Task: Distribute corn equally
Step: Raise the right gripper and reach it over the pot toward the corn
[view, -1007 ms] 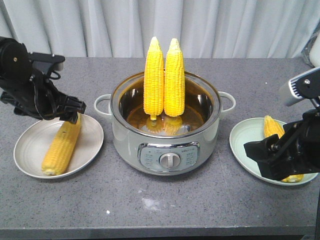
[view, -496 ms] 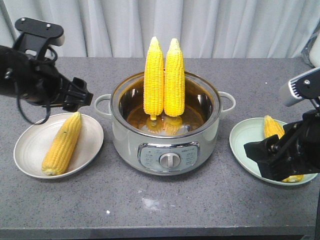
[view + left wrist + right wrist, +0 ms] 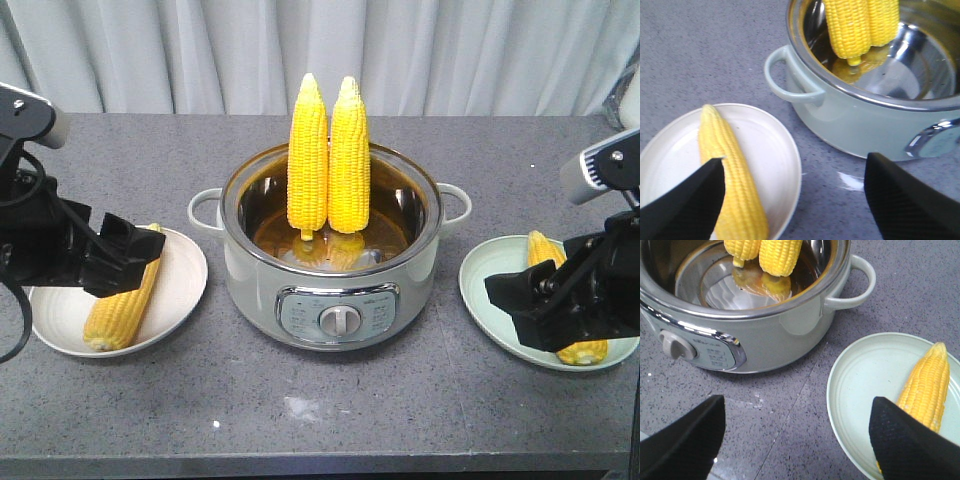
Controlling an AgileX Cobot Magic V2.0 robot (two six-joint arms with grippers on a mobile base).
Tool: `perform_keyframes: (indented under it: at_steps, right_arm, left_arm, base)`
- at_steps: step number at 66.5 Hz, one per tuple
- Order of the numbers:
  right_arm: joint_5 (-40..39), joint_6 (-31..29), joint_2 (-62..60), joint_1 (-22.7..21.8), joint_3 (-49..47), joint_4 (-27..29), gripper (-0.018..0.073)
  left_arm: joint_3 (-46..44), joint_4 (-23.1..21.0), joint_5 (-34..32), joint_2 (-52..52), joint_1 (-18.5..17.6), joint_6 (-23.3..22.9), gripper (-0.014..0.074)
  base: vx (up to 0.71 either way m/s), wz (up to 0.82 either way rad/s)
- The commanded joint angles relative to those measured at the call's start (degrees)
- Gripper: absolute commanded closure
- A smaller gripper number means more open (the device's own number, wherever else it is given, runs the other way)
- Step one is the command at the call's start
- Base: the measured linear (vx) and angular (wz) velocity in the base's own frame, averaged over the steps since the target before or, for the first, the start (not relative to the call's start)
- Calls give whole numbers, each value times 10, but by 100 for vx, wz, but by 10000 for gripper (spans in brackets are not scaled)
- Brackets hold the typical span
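Two corn cobs (image 3: pixel 327 155) stand upright in the pale green electric pot (image 3: pixel 330 285); their lower ends show in the left wrist view (image 3: pixel 860 25) and the right wrist view (image 3: pixel 771 252). One cob (image 3: pixel 120 300) lies on the white plate (image 3: pixel 185 270) at the left, also in the left wrist view (image 3: pixel 730 180). Another cob (image 3: pixel 545 255) lies on the green plate (image 3: pixel 485 280) at the right. My left gripper (image 3: pixel 125 250) hangs open over the white plate (image 3: pixel 780 150), holding nothing. My right gripper (image 3: pixel 520 300) is open over the green plate's (image 3: pixel 865 380) near-left rim.
The pot sits mid-table with a handle (image 3: pixel 205 210) on each side and a control knob (image 3: pixel 340 320) facing front. A grey curtain (image 3: pixel 450 50) hangs behind the grey stone table (image 3: pixel 300 420). White specks (image 3: pixel 300 405) lie before the pot.
My left arm has risen and shifted over the white plate, now covering part of the cob. The right arm has barely moved.
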Motion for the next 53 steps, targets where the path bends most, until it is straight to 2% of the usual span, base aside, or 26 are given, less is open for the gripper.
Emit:
perform_keyframes:
  at_steps: [1,12,20,24,31,38,53]
  right_arm:
    - [-63,-1,-8,0,-14,0,-3]
    - [-81,10,13,-14,-40,0,6]
    - [-59,9,50,-60,-90,9,20]
    - [-48,-10,69,-84,-116,31,22]
    - [-32,-82,107,-118,-155,107,25]
    - [-27,-175,153,-142,-193,213,25]
    - [-27,-305,253,-139,-274,349,25]
  left_arm:
    - [-11,-37,-40,-16,-5,1,38]
    - [-11,-38,-35,-15,-5,1,38]
    - [-11,-38,-35,-15,-5,1,38]
    - [-11,-38,-35,-15,-5,1,38]
    - [-11,-38,-35,-15,-5,1,38]
    - [-11,-38,-35,-15,-5,1,38]
    - [-11,-38,-35,-15,-5,1,38]
  base:
    - [0,0]
    - [0,0]
    - [0,0]
    - [0,0]
    - [0,0]
    - [0,0]
    - [0,0]
